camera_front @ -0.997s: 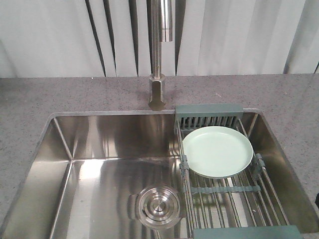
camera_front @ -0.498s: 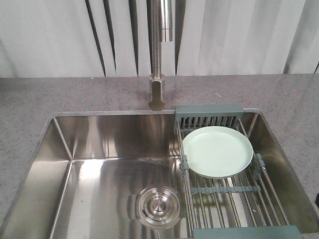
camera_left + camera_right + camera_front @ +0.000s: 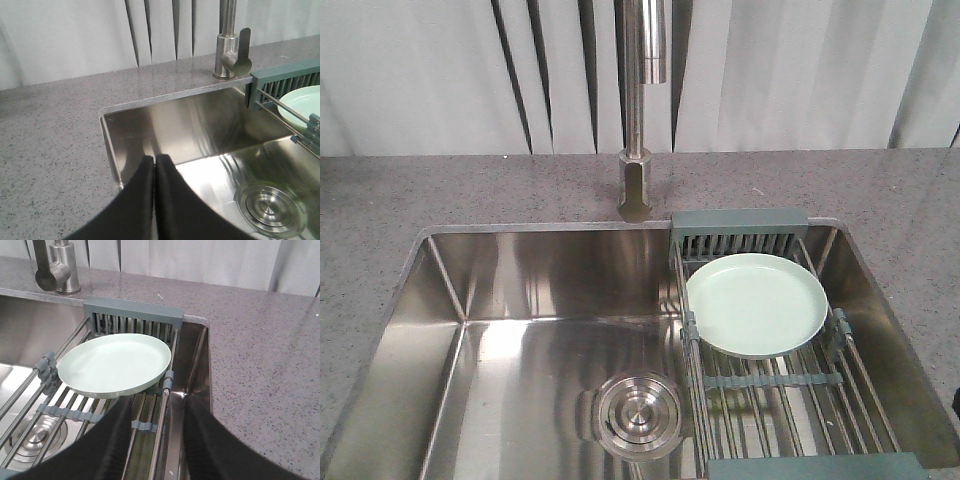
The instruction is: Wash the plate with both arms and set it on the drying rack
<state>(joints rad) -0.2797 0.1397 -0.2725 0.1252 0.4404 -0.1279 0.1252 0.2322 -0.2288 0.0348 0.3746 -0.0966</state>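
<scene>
Front view: a stainless steel sink (image 3: 520, 330) is set into a speckled grey counter (image 3: 440, 190), with a tall steel faucet (image 3: 638, 150) rising behind it. A round steel drain (image 3: 638, 413) sits in the basin floor. Across the right side of the sink lies the drying rack (image 3: 770, 385), steel rods with grey-green cross bars. The pale mint-green plate (image 3: 756, 304) rests flat on the rods, just in front of the rack's slotted box section. A bit of the right pincer appears at the right edge.

Left wrist view: the left pincer (image 3: 154, 172) is clenched, its two black fingers pressed together and holding nothing, above the sink's near-left corner. The plate (image 3: 302, 105) shows at the right edge, well apart from it.

Right wrist view: the right pincer (image 3: 157, 412) is released, its black fingers partly open and empty, above the rack rods just beside the plate's (image 3: 115, 364) near rim, not touching it.
</scene>
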